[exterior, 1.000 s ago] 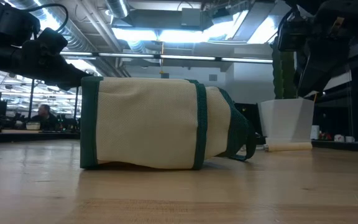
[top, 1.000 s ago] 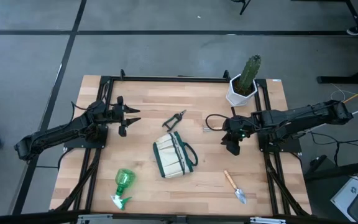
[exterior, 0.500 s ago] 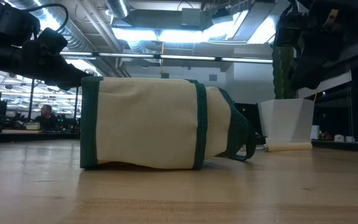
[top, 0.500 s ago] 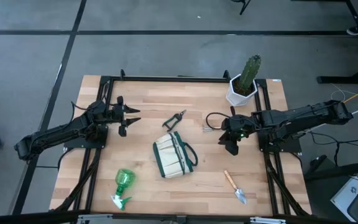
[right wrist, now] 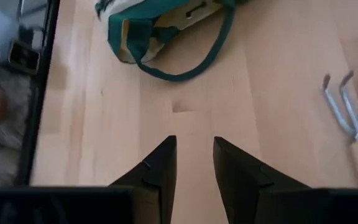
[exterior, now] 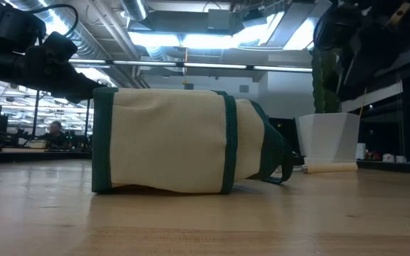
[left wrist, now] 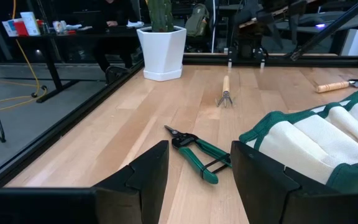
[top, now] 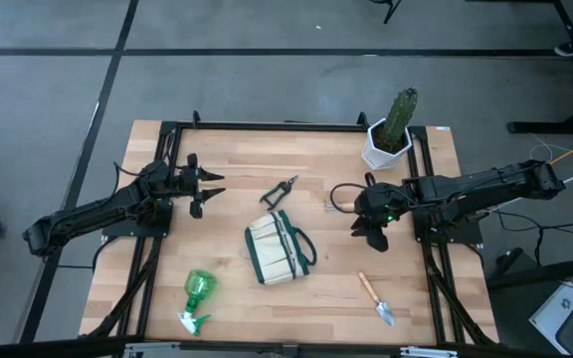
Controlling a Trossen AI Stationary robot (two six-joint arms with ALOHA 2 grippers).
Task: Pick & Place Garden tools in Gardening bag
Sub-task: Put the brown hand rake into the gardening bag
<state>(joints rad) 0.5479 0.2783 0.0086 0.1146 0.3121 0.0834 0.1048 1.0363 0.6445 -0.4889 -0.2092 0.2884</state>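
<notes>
The cream gardening bag with green trim (top: 279, 249) lies on its side at the table's middle, its opening toward the right side. The dark pruning shears (top: 280, 191) lie just beyond it. The rake (right wrist: 348, 107) lies on the table near my right gripper. The trowel (top: 377, 299) lies near the front right, and the green spray bottle (top: 197, 296) on its side at the front left. My left gripper (top: 215, 189) is open and hovers left of the shears. My right gripper (top: 371, 239) is open, points down and hovers over bare wood between rake and bag.
A cactus in a white faceted pot (top: 388, 144) stands at the far right corner, just behind my right arm. Black frame rails (top: 167, 159) run along the table's left and right sides. There is bare wood between the bag and the trowel.
My right gripper has risen a little over the table near the rake, still empty. My left arm and all the tools have kept still.
</notes>
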